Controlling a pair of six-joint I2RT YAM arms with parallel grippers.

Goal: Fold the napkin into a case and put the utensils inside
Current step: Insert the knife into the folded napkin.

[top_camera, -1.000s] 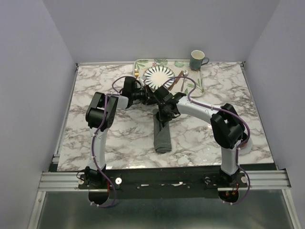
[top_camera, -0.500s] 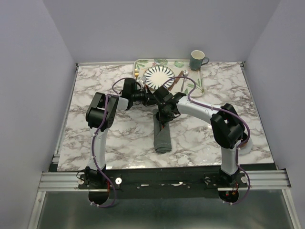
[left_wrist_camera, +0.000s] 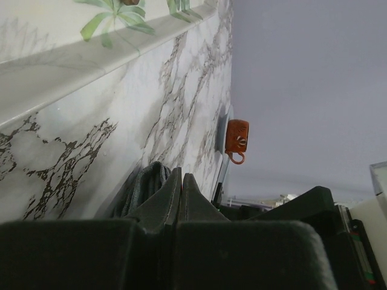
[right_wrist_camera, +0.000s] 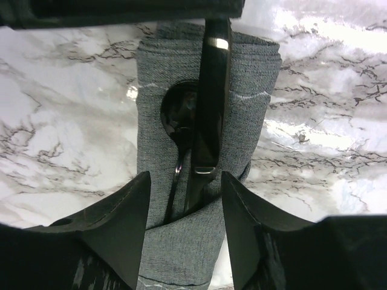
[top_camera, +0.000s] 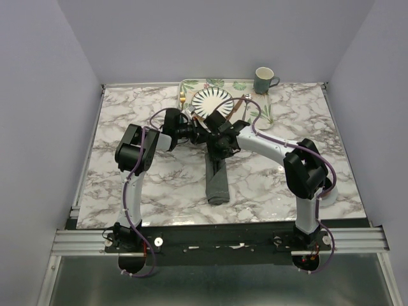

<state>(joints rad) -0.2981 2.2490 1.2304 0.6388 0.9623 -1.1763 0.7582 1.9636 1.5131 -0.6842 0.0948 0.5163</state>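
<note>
The napkin lies mid-table as a long narrow dark grey case. A dark spoon and a dark flat-handled knife stick out of its pocket. My right gripper hovers open over that pocket mouth, its fingers either side of the two utensils and touching neither. In the top view the right gripper is at the case's far end. My left gripper is shut with nothing showing between its jaws, just beside the napkin's edge. In the top view the left gripper is next to the right one.
A leaf-print placemat at the back holds a striped plate, a gold fork to the plate's left and more cutlery to its right. A teal mug stands at the mat's back right corner.
My right gripper's jaws have opened and it has shifted slightly toward the plate. The left gripper stays beside the case's far end.
</note>
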